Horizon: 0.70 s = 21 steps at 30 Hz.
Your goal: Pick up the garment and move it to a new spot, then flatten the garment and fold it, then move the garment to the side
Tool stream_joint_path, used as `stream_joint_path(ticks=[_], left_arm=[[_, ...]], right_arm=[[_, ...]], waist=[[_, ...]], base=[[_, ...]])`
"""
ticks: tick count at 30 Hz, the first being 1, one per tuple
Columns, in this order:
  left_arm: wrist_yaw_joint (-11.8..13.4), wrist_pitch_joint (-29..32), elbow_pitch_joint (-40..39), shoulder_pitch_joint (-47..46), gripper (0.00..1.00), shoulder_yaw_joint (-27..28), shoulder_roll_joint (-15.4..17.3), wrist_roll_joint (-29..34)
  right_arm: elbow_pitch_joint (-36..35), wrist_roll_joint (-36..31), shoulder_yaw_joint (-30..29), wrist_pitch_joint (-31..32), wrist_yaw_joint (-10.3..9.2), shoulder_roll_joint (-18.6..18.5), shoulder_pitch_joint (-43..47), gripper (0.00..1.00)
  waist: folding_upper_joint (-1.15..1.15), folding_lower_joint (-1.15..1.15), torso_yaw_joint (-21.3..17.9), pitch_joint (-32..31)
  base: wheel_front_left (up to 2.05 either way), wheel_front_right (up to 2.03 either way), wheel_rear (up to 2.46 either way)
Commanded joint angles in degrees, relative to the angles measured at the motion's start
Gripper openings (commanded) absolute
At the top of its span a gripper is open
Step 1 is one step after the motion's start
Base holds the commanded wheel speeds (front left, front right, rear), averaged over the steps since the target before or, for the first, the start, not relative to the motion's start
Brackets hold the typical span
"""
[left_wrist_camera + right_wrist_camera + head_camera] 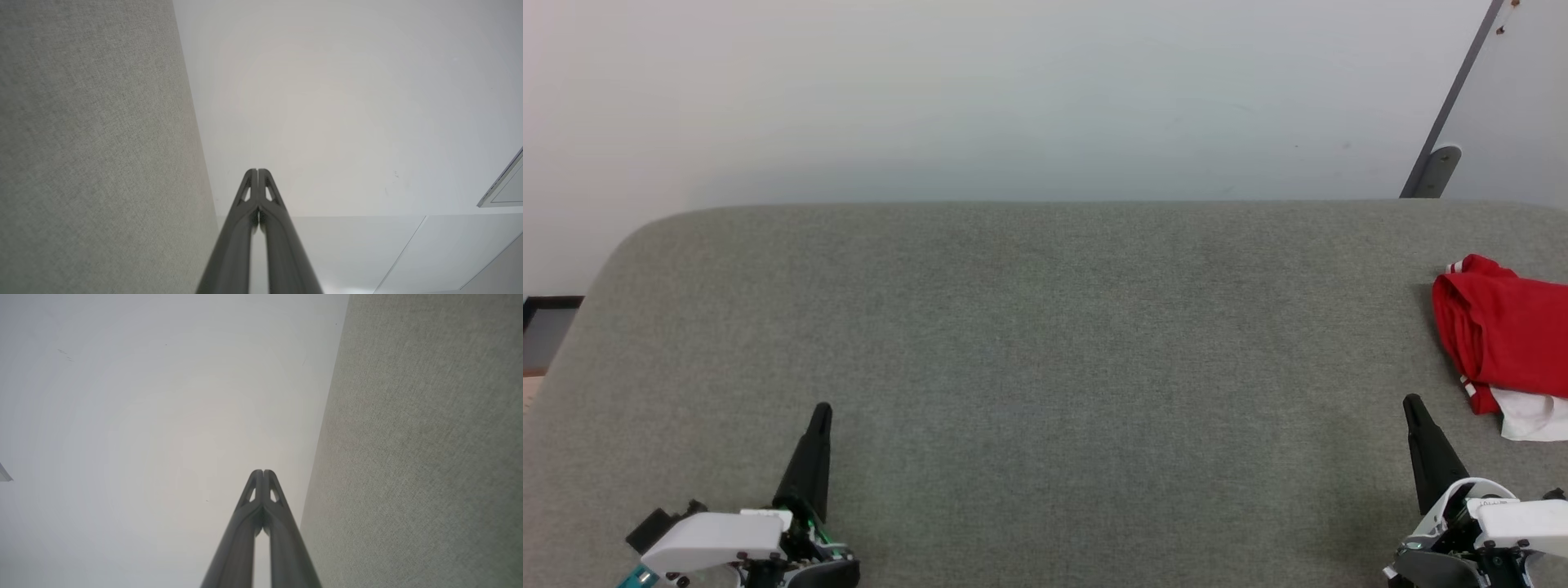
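Grey surface (1045,343) wide across the head view, far corners rounded, pale wall (1013,90) behind.

Garment (1507,331) at the surface's right edge, about midway between far and near sides, partly cut off by the picture's edge. Folded into a compact, layered stack. Visible part longer far-to-near than across; full long axis hard to judge. Mostly red, stripe trim (1468,388) along the inner edge, white sleeve (1531,415) poking out at the end nearer the surface's near side.

Left gripper (822,412) well above the surface's near left part, white wrist housing behind it, fingers pointing toward the far side. Seen from its wrist (258,172) — tips pressed together, nothing held.

Right gripper (1411,404) mirrored over the surface's near right part, same forward pose, tilted a little inward. Seen from its wrist (263,473) — tips closed tight, empty.

Garment farther across the surface than the right gripper's tip and outward of it, near but clear of the fingers. Well apart from the left gripper.
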Motion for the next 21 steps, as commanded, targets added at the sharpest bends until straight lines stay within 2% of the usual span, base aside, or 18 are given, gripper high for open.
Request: stream_joint_path(ticks=[1,21], left_arm=[[-0.3,0.1,-0.1,-0.5,0.0,0.11,0.01,-0.15],[-0.3,0.1,-0.09,-0.49,0.0,0.11,0.01,-0.16]], right_arm=[[-0.17,0.18,-0.01,0.12,-0.06,0.22,-0.13,0.0],[-0.17,0.19,-0.01,0.11,-0.06,0.21,-0.13,0.0]], waist=[[0.0,0.0,0.0,0.0],[0.0,0.0,0.0,0.0]], base=[[0.0,0.0,0.0],[0.0,0.0,0.0]])
